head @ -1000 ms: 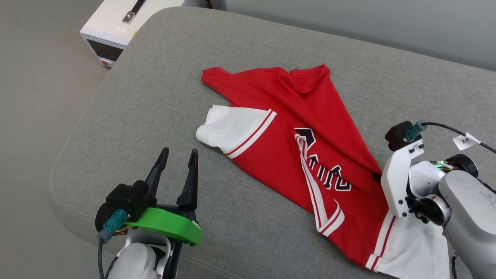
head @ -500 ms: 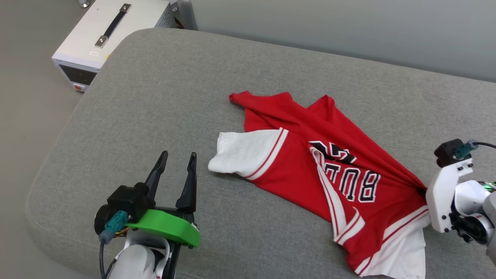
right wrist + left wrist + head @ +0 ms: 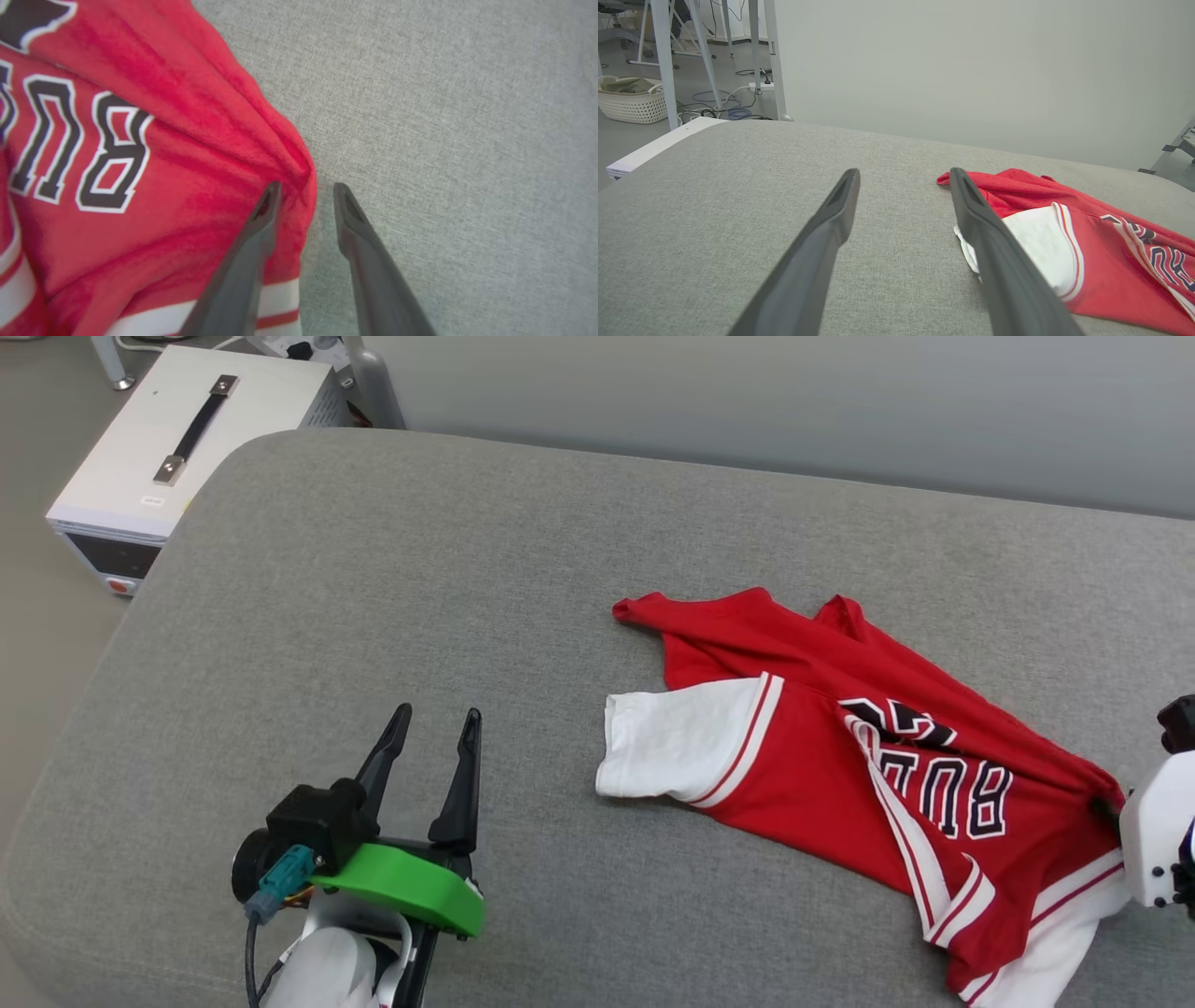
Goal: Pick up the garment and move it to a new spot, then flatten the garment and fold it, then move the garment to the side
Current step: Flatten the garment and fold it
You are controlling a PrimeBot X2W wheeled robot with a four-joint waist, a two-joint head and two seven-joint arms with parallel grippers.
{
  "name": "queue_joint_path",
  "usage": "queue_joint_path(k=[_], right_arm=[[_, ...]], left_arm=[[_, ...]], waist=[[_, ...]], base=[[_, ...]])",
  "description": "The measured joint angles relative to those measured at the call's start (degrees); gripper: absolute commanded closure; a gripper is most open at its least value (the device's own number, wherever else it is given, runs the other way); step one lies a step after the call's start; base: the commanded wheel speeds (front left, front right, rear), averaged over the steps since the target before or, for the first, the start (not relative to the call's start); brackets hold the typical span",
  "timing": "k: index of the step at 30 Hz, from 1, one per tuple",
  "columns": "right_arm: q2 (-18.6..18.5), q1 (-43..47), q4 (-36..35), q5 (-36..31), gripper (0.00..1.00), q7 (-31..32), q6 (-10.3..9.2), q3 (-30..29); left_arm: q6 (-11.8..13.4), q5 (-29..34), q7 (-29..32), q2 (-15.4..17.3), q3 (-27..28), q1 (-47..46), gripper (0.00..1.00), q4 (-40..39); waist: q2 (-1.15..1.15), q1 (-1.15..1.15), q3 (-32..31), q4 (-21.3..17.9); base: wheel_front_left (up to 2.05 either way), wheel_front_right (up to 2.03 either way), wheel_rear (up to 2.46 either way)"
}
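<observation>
Left tool [image 3: 438, 712] gapes wide, right tool [image 3: 307, 185] stands parted astride the one garment's [image 3: 803, 775] edge.

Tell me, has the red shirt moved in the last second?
Yes. The shirt has slid toward the robot's right, ending farther from the white box.

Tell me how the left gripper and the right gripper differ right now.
The left gripper has its fingers wide apart; the right gripper has its fingers parted more narrowly. The left gripper hangs over bare grey cushion, apart from the garment; the right gripper sits at the garment's bunched red edge. Both have long dark fingers, open.
</observation>
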Motion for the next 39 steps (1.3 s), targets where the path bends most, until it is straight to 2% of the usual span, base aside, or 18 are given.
queue_joint_path(k=[4,11,15,21,28,32,39], right_arm=[[1.5,-0.1,0.3,-0.1,0.00,-4.4,-0.01,0.0],[2.4,0.0,-2.8,-0.1,0.00,-16.6,-0.01,-3.7],[4.3,1.5,-7.3,0.1,0.00,-23.2,-0.02,-8.5],[8.4,10.2,-15.0,-3.7,0.00,-30.5,-0.03,-15.8],[19.2,24.0,-25.8,-11.8,0.00,-32.3,-0.03,-27.3],[24.6,30.3,-30.9,-15.2,0.00,-31.2,-0.03,-30.8],[28.8,33.2,-36.4,-18.2,0.00,-27.9,-0.03,-32.5]], left_arm=[[0.0,0.0,0.0,0.2,-0.2,0.0,0.00,0.4],[-0.1,-0.3,0.0,0.6,-0.2,0.1,0.00,1.4],[0.1,-0.5,0.0,0.7,0.2,0.5,0.00,2.0],[0.3,-1.3,0.0,0.8,0.2,1.2,0.00,2.8],[0.2,-2.3,0.0,0.5,-0.5,3.0,0.00,2.6],[0.1,-2.3,0.0,0.5,-0.4,3.7,0.00,2.3],[0.0,-2.3,0.0,1.9,-0.2,3.6,0.00,1.6]], waist=[[0.00,0.00,-0.3,-1.3],[0.00,0.00,-2.7,-3.7],[0.00,0.00,-3.9,-5.7],[0.00,0.00,-5.6,-8.5],[0.00,0.00,-6.9,-11.0],[0.00,0.00,-6.8,-11.9],[0.00,0.00,-5.6,-13.6]], base=[[0.00,0.00,0.00],[0.00,0.00,0.00],[0.00,0.00,0.00],[0.00,0.00,0.00],[0.00,0.00,0.00],[0.00,0.00,0.00],[0.00,0.00,0.00]])
